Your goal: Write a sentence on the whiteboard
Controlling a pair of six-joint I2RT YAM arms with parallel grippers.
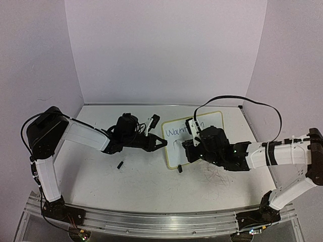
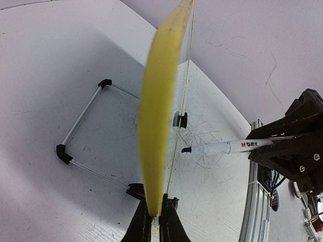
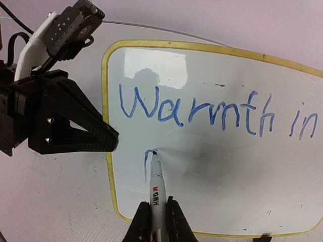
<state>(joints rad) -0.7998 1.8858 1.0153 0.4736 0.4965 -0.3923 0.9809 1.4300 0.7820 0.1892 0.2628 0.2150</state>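
Observation:
The whiteboard [image 1: 214, 121] with its pale-yellow frame lies right of centre, partly under my right gripper [image 1: 191, 151]. In the right wrist view the board [image 3: 222, 176] bears the blue words "Warmth in" [image 3: 202, 113]. Below them is one short hooked stroke [image 3: 147, 162]. My right gripper [image 3: 156, 207] is shut on a white marker [image 3: 157, 194], whose tip touches the top of that stroke. My left gripper [image 1: 160, 143] is shut on the board's left edge. In the left wrist view, the gripper [image 2: 155, 216] clamps the yellow frame [image 2: 159, 101], with the marker [image 2: 227, 147] beyond.
A small black marker cap [image 1: 120, 164] lies on the table left of the board. A black clip [image 1: 179, 169] sits at the board's near edge. A wire stand [image 2: 81, 126] shows behind the board. Old scribbles [image 1: 217, 177] mark the tabletop. Walls close three sides.

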